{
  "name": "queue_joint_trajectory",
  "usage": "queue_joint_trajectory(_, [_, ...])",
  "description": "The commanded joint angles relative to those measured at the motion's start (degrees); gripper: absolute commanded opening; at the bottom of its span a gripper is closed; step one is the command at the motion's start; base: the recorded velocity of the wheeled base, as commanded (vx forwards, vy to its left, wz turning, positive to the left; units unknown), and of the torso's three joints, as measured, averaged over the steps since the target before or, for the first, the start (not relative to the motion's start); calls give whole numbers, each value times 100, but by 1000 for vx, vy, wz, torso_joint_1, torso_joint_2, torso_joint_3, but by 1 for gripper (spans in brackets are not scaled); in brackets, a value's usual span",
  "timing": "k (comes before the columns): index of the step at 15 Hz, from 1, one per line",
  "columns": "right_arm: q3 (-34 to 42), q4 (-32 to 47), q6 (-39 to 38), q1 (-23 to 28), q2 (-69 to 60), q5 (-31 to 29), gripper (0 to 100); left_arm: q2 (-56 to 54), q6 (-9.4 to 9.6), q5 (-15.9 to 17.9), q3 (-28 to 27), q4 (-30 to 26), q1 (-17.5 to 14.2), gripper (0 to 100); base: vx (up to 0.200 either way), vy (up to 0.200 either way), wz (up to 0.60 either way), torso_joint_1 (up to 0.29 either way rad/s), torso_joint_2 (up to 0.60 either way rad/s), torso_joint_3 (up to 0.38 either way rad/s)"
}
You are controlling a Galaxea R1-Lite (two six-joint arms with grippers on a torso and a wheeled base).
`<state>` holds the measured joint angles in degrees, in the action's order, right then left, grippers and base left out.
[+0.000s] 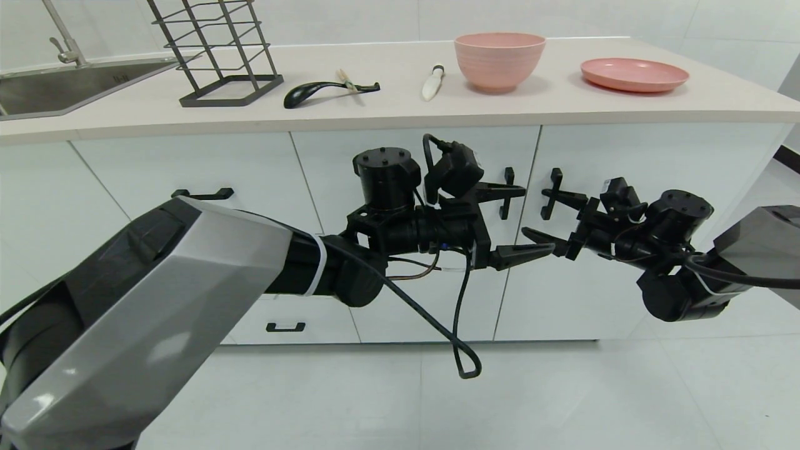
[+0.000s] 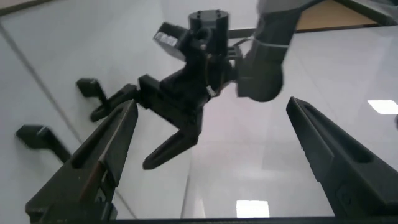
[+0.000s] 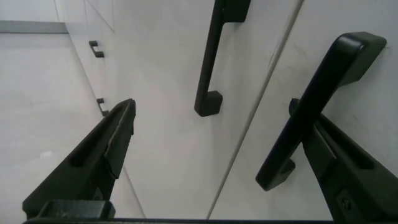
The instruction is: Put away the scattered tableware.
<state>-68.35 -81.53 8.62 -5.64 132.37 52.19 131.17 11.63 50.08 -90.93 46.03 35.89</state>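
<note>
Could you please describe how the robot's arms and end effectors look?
The left arm has a faceted grey shell, then black round joints and a white band. The right arm is black with a grey shell too. A loose black cable hangs in a loop at the left wrist. The left end effector and the right end effector each have two black, tapered fingers.

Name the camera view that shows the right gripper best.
The left wrist view: the right gripper appears whole there, with its wrist and both spread fingers. The head view shows it side-on, open, by the cabinet handles. The right wrist view gives its two fingers up close, with a handle between them.
</note>
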Motion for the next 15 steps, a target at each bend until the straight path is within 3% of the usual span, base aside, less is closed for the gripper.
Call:
queue_joint_trajectory(1, [-3, -3, -18, -7, -9, 90, 100, 40, 15, 107, -162, -24, -12, 100, 0, 0, 0, 0, 0, 0])
queue_joint_trajectory(8, [323, -73, -18, 125, -281, 1268, 100, 286, 15, 142, -382, -33, -3, 100, 0, 0, 0, 0, 0, 0])
queue_joint_trajectory(11, [1184, -82, -9, 257, -879, 2059, 100, 567, -12, -209, -962, -200, 15, 100, 0, 0, 0, 0, 0, 0])
queue_joint_trajectory(12, [1412, -82, -9, 266, -1020, 2199, 100, 629, -47, -332, -1102, -226, 32, 100, 0, 0, 0, 0, 0, 0])
queue_joint_trajectory(13, [1764, -82, -1, 274, -1275, 2313, 100, 787, -231, -543, -1384, -235, 94, 100, 0, 0, 0, 0, 0, 0])
queue_joint_trajectory(15, [2045, -91, 8, 274, -1494, 2384, 100, 928, -425, -605, -1638, -235, 199, 100, 0, 0, 0, 0, 0, 0])
